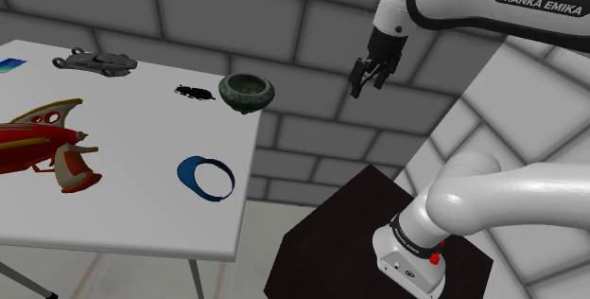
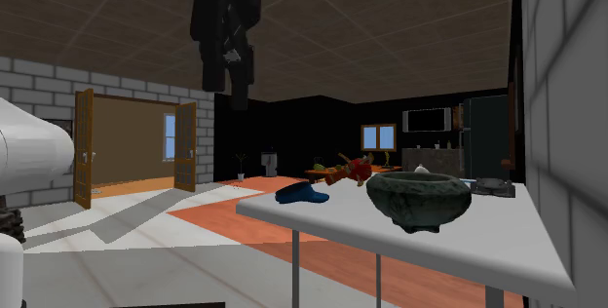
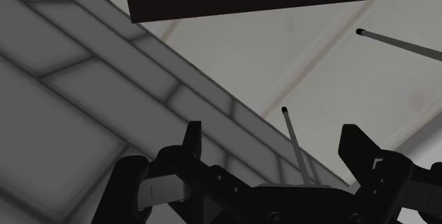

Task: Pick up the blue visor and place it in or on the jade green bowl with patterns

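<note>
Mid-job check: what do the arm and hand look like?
The arm is glossy white with rounded links and dark joint bands, white FRANKA EMIKA lettering on a dark stripe and a red dot near its base. The hand is all black, two-fingered.

This is a room in a home, opening onto a living and kitchen area. Past the white table (image 2: 497, 240), the second exterior view shows wooden double doors (image 2: 86, 147) open onto a tan-walled room. It also shows a television (image 2: 426, 120) on the far wall, a lit window (image 2: 378, 137) and a tall dark cabinet or fridge (image 2: 484, 138). The floor (image 2: 224, 221) is pale tile, reddish in part, and the ceiling (image 2: 390, 23) has brown panels. Grey block walls (image 1: 284, 23) enclose the corner around the table.
</note>
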Robot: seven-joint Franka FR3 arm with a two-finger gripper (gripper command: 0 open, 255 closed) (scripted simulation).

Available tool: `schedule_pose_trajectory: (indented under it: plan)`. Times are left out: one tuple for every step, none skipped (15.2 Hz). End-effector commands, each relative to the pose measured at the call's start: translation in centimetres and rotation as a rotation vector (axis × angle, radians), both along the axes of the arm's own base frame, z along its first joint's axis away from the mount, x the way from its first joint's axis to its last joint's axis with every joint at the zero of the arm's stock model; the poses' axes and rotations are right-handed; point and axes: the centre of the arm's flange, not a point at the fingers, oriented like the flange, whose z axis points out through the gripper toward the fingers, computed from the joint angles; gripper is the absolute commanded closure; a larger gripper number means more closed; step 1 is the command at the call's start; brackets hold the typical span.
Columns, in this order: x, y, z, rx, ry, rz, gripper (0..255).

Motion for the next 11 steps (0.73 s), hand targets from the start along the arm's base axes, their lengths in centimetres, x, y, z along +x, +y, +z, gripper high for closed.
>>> schedule_pose_trajectory:
  plan:
    - [0.0,0.0,0.0,0.000,0.000,0.000,0]
    - [0.3,1.1,-0.6,0.003,-0.003,0.006,0]
    - [0.6,2.1,-1.2,0.006,-0.007,0.011,0]
    - [0.9,3.2,-1.8,0.008,-0.010,0.017,0]
    - [1.2,4.3,-2.4,0.011,-0.014,0.023,0]
    - [1.5,5.4,-3.0,0.014,-0.017,0.028,0]
    - [1.8,6.5,-3.5,0.017,-0.020,0.034,0]
    - [2.1,7.6,-4.1,0.019,-0.024,0.040,0]
    - [2.3,8.7,-4.7,0.022,-0.027,0.045,0]
    - [2.6,9.8,-5.3,0.025,-0.031,0.051,0]
    - [2.9,10.9,-5.8,0.028,-0.034,0.057,0]
